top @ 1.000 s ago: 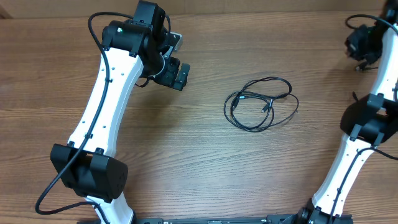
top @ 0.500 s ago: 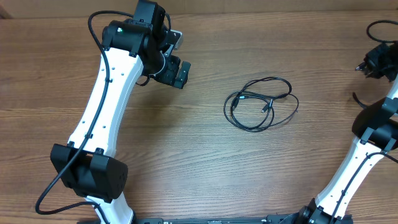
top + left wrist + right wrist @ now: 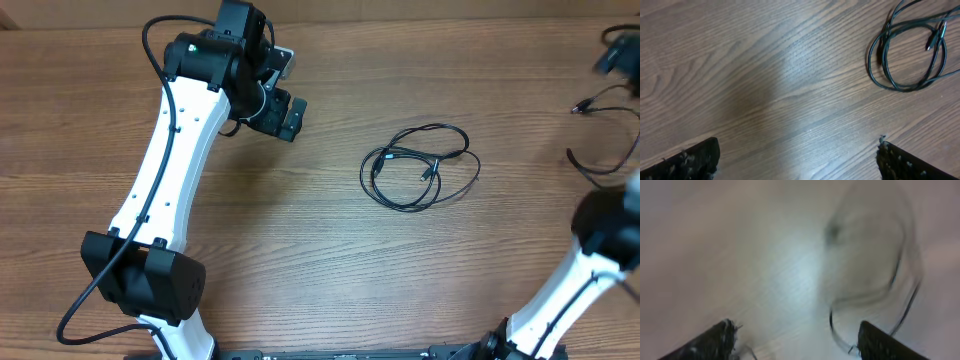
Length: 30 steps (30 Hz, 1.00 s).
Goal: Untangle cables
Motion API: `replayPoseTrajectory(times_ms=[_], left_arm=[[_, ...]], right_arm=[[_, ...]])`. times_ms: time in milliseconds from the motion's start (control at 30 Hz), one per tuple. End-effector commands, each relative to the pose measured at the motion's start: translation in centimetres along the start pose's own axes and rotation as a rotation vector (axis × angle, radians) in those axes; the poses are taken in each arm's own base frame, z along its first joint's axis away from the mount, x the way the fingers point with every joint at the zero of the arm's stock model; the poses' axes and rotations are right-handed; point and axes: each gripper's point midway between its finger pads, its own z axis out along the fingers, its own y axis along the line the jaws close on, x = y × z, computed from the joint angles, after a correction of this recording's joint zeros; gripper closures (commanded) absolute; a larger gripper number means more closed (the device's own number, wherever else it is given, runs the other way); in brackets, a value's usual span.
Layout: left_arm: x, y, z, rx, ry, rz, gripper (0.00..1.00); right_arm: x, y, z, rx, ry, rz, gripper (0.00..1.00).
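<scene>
A small tangle of thin black cables (image 3: 420, 165) lies looped on the wooden table, right of centre. It also shows at the top right of the left wrist view as the cable tangle (image 3: 910, 55). Another thin black cord (image 3: 592, 102) with a small plug end lies at the table's far right edge. My left gripper (image 3: 288, 118) hovers open to the left of the tangle, and nothing is between its fingers (image 3: 692, 160). My right gripper (image 3: 618, 50) is a blur at the top right corner. Its jaws stand open above a blurred cord loop (image 3: 900, 285).
The left white arm (image 3: 165, 170) crosses the table's left half. The right arm's base (image 3: 560, 280) rises at the lower right. Bare wood (image 3: 330, 260) lies in front of the tangle.
My right gripper has gone from shut to open and swung toward the table's far right corner. The cord that was at it now lies at the right edge. The left arm and the tangle have not moved.
</scene>
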Motion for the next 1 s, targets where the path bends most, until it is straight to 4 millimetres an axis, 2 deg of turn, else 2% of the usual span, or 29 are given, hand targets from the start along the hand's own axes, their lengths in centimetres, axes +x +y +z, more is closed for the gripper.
replayPoseTrajectory(times_ms=[0, 67, 100, 133, 167, 200, 300, 333, 367, 400, 533, 700, 767, 800, 833, 967], left_arm=[[-0.4, -0.3, 0.3, 0.014, -0.012, 0.052, 0.0], [-0.5, -0.3, 0.3, 0.014, -0.017, 0.053, 0.0], [-0.5, -0.3, 0.3, 0.014, -0.018, 0.053, 0.0], [-0.5, -0.3, 0.3, 0.014, -0.017, 0.052, 0.0], [-0.5, -0.3, 0.3, 0.014, -0.016, 0.052, 0.0], [-0.5, -0.3, 0.3, 0.014, -0.015, 0.052, 0.0], [-0.3, -0.3, 0.3, 0.015, -0.01, 0.05, 0.0], [-0.2, -0.3, 0.3, 0.016, -0.002, 0.049, 0.0], [-0.1, -0.3, 0.3, 0.016, 0.002, 0.049, 0.0], [0.0, -0.3, 0.3, 0.015, 0.005, 0.049, 0.0], [0.2, -0.2, 0.3, 0.014, 0.012, 0.071, 0.0], [0.1, -0.2, 0.3, 0.014, 0.008, 0.079, 0.0], [-0.2, -0.2, 0.3, 0.013, -0.003, 0.095, 0.0], [-0.7, -0.2, 0.3, 0.01, -0.022, 0.099, 0.0], [-1.0, -0.2, 0.3, 0.012, -0.036, 0.105, 0.0], [-1.0, -0.3, 0.3, 0.017, -0.037, 0.105, 0.0]], right_arm=[[-5.2, 2.7, -14.4, -0.05, -0.467, -0.152, 0.02], [-8.8, 3.8, -20.1, -0.073, -0.724, -0.179, 0.0], [-9.8, 4.2, -22.1, -0.081, -0.809, -0.188, 0.0], [-10.7, 4.4, -23.6, -0.085, -0.874, -0.195, 0.0], [-11.0, 4.6, -24.2, -0.088, -0.9, -0.198, 0.0], [-10.8, 4.6, -23.9, -0.085, -0.889, -0.207, 0.0], [-8.7, 2.8, -20.7, -0.064, -0.739, -0.19, 0.07], [-7.9, 1.9, -19.0, -0.09, -0.683, -0.175, 0.07], [-7.5, 1.5, -18.1, -0.122, -0.667, -0.171, 0.06], [-7.1, 1.2, -17.4, -0.156, -0.657, -0.172, 0.01], [-4.5, -1.4, -14.5, -0.249, -0.645, -0.069, 0.0], [-0.5, -4.3, -11.1, -0.192, -0.664, 0.02, 0.0], [1.6, -6.5, -8.7, -0.093, -0.618, 0.131, 0.0], [3.5, -8.2, -5.8, -0.026, -0.56, 0.261, 0.0], [4.5, -9.1, -4.4, 0.001, -0.533, 0.329, 0.0], [8.1, -12.4, -0.2, 0.095, -0.466, 0.625, 0.0]])
